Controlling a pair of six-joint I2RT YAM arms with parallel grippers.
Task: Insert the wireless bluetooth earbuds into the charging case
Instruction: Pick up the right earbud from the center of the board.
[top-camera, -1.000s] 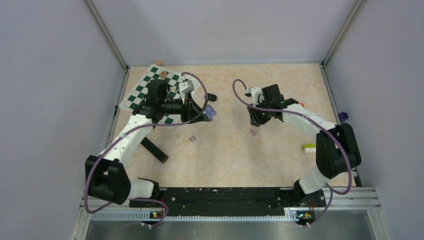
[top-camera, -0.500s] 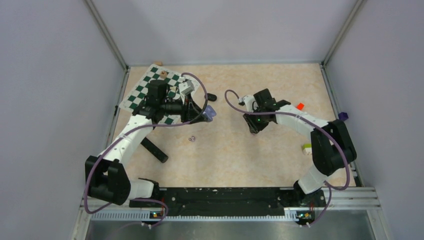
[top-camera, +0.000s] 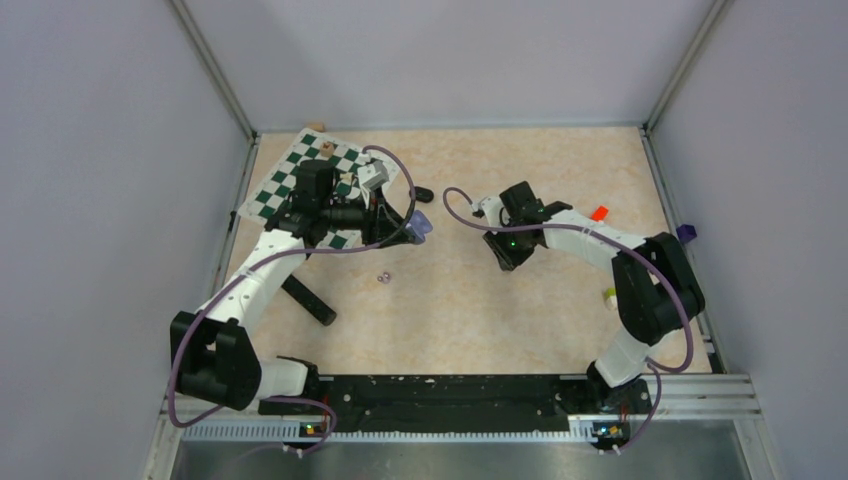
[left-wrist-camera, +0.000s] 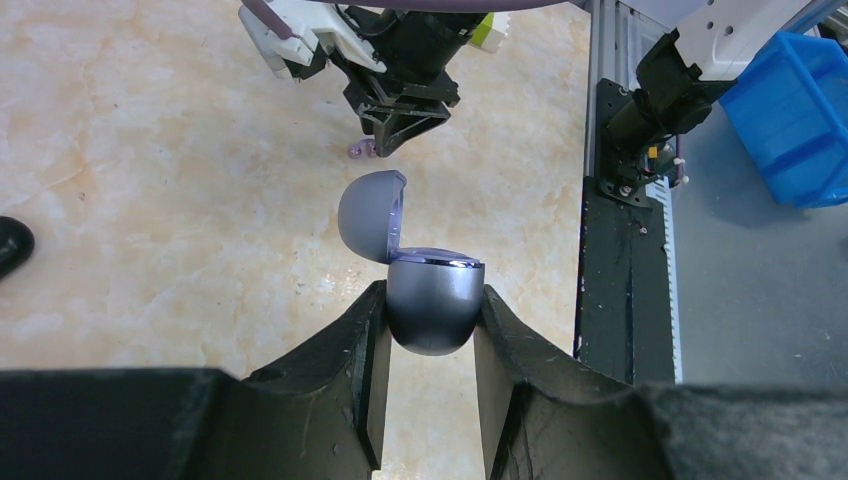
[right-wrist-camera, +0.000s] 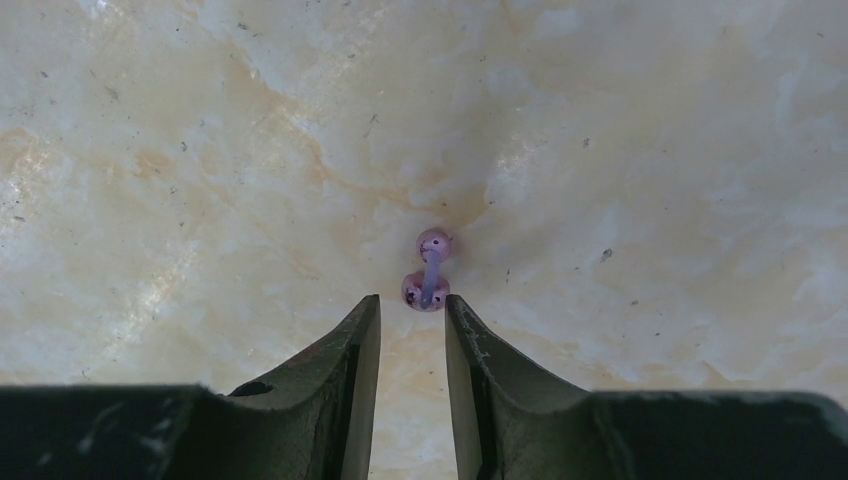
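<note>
My left gripper (top-camera: 408, 228) is shut on the base of a grey-purple charging case (left-wrist-camera: 435, 308) and holds it above the table with its lid (left-wrist-camera: 372, 212) flipped open. My right gripper (top-camera: 510, 256) points down at the table with its jaws a little apart and nothing between them. A pale purple earbud (right-wrist-camera: 427, 288) lies on the table just beyond its fingertips (right-wrist-camera: 366, 312). That earbud also shows in the left wrist view (left-wrist-camera: 362, 150), under the right gripper. A second purple earbud (top-camera: 381, 277) lies on the table below the left gripper. No black earbuds are visible.
A green-and-white chessboard (top-camera: 290, 180) with small pieces lies at the back left. A black oval object (top-camera: 424, 193) lies behind the case and a black bar (top-camera: 308, 300) at the left. A red block (top-camera: 600, 212) and a yellow-green block (top-camera: 609, 295) lie at the right.
My right arm has lowered over the purple earbud, which its gripper now covers in the top view. The left arm and the case have not moved.
</note>
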